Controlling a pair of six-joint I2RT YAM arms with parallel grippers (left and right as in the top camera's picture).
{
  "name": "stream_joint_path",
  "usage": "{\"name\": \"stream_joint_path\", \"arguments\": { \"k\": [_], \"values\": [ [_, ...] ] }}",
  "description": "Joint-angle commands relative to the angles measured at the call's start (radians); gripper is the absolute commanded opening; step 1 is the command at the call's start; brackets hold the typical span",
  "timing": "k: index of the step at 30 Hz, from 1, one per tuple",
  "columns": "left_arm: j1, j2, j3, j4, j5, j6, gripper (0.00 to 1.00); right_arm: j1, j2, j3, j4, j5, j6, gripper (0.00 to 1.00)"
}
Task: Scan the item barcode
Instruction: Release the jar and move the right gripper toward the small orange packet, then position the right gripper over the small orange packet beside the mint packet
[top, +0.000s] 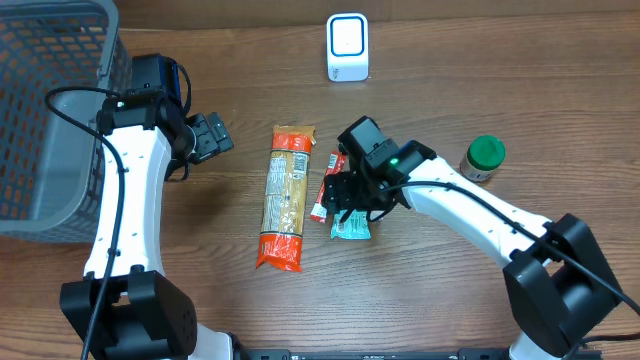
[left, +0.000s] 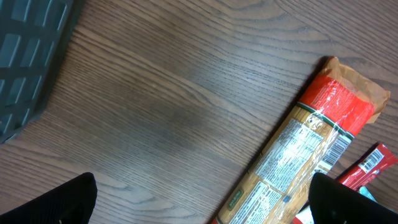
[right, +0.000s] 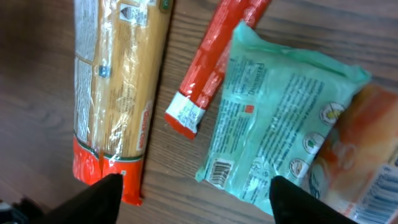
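Note:
A teal snack packet (right: 280, 118) lies flat on the table with its barcode (right: 221, 171) facing up at its near corner. My right gripper (right: 196, 202) hovers open just over that corner, one finger on each side. From overhead, the right gripper (top: 350, 203) covers most of the teal packet (top: 350, 229). A red stick packet (top: 325, 185) and a long pasta pack (top: 285, 195) lie to its left. The white scanner (top: 347, 47) stands at the table's back. My left gripper (top: 218, 138) is open and empty, left of the pasta pack (left: 311, 149).
A grey mesh basket (top: 50, 110) fills the far left. A jar with a green lid (top: 484, 157) stands just behind the right arm. An orange packet (right: 367, 143) lies partly under the teal one.

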Motion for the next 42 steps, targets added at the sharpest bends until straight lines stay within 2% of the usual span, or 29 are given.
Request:
{"name": "stream_joint_path", "arguments": {
  "k": [1, 4, 5, 7, 8, 9, 15, 24, 27, 35, 42],
  "values": [
    [-0.002, -0.014, 0.016, 0.001, -0.009, 0.011, 1.0, -0.024, -0.025, 0.033, -0.004, 0.026, 0.0, 0.76],
    [-0.002, -0.014, 0.016, 0.001, -0.009, 0.011, 1.0, -0.06, -0.051, 0.045, -0.024, 0.05, 0.0, 0.75],
    [-0.002, -0.014, 0.016, 0.001, -0.009, 0.011, 1.0, -0.076, -0.056, 0.045, -0.035, 0.056, 0.0, 0.64],
    [-0.002, -0.014, 0.016, 0.001, -0.009, 0.011, 1.0, -0.113, -0.058, 0.045, -0.059, 0.056, 0.0, 0.35],
    [-0.002, -0.014, 0.016, 0.001, -0.009, 0.011, 1.0, -0.131, -0.057, 0.043, -0.071, 0.058, 0.0, 0.16],
    [-0.002, -0.014, 0.016, 0.001, -0.009, 0.011, 1.0, -0.149, -0.057, 0.037, -0.076, 0.065, 0.0, 0.04],
    [-0.002, -0.014, 0.016, 0.001, -0.009, 0.011, 1.0, -0.214, -0.055, -0.004, -0.098, 0.119, 0.001, 0.04],
    [-0.002, -0.014, 0.016, 0.001, -0.009, 0.011, 1.0, -0.212, -0.053, -0.111, -0.018, 0.133, 0.006, 0.06],
    [-0.002, -0.014, 0.016, 0.001, -0.009, 0.011, 1.0, -0.211, -0.053, -0.13, 0.007, 0.124, 0.051, 0.06],
    [-0.002, -0.014, 0.016, 0.001, -0.009, 0.011, 1.0, -0.198, -0.053, -0.13, 0.061, -0.07, 0.056, 0.06],
    [-0.002, -0.014, 0.016, 0.001, -0.009, 0.011, 1.0, -0.121, -0.053, -0.13, 0.113, -0.069, 0.056, 0.16]
  ]
}}
